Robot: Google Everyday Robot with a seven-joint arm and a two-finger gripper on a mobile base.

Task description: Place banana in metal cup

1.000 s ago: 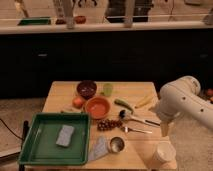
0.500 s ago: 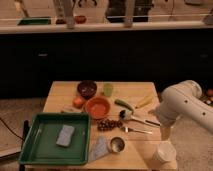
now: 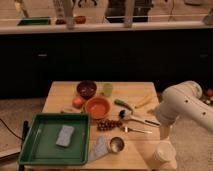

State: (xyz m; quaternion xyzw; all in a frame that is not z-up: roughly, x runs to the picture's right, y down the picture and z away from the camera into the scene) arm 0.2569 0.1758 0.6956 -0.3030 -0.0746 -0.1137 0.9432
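The banana (image 3: 144,101) is small and pale yellow and lies on the wooden table (image 3: 136,91) near its right back part. The metal cup (image 3: 116,145) is small and shiny and stands upright near the front edge, beside a grey cloth (image 3: 99,148). My white arm (image 3: 185,106) comes in from the right. My gripper (image 3: 164,132) hangs at its lower end, over the table's right edge. It is in front of the banana, apart from it, and just above a white paper cup (image 3: 164,153). It holds nothing that shows.
An orange bowl (image 3: 97,107), a dark bowl (image 3: 87,89), a light green cup (image 3: 107,89), a dark green vegetable (image 3: 122,104), grapes (image 3: 107,124), an orange fruit (image 3: 77,102) and metal utensils (image 3: 134,119) crowd the middle. A green tray (image 3: 30,142) with a sponge (image 3: 65,135) sits front left.
My arm has sunk a little. The objects on the table have not moved.
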